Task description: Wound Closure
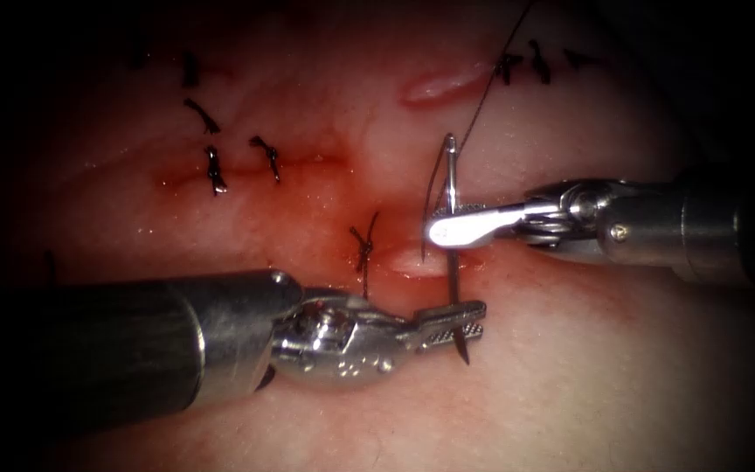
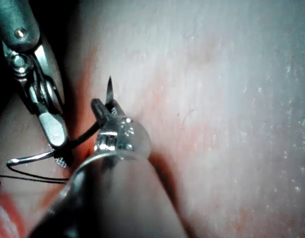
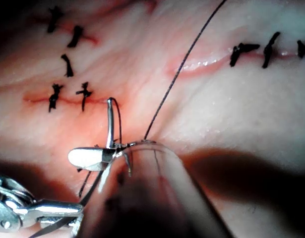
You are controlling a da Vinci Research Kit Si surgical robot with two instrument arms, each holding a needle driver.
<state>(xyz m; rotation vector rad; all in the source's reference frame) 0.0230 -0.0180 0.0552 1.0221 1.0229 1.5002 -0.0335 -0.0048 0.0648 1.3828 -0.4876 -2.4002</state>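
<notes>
The curved needle (image 1: 453,179) stands across the cut (image 1: 412,260), above the tissue (image 1: 570,385) and not in it as far as I can see. My right tool (image 1: 437,231) comes in from the right with its jaws shut on the needle near its tail. My left tool (image 1: 482,319) reaches from the lower left, jaws open around the needle just behind the point, which sticks out below them. Thread (image 1: 482,105) runs from the tail up and away; a second strand curves down toward the cut. The left wrist view has the needle point (image 2: 109,89) poking past my left tool (image 2: 103,106). In the right wrist view the needle (image 3: 110,124) rises from my right tool (image 3: 90,157).
A tied stitch (image 1: 364,249) sits in the cut just left of the needle. More knotted stitches (image 1: 214,170) lie at the upper left and others (image 1: 539,63) at the upper right. A gaping stretch of wound (image 1: 439,86) shows near the top. Red fluid (image 1: 308,188) wets the tissue.
</notes>
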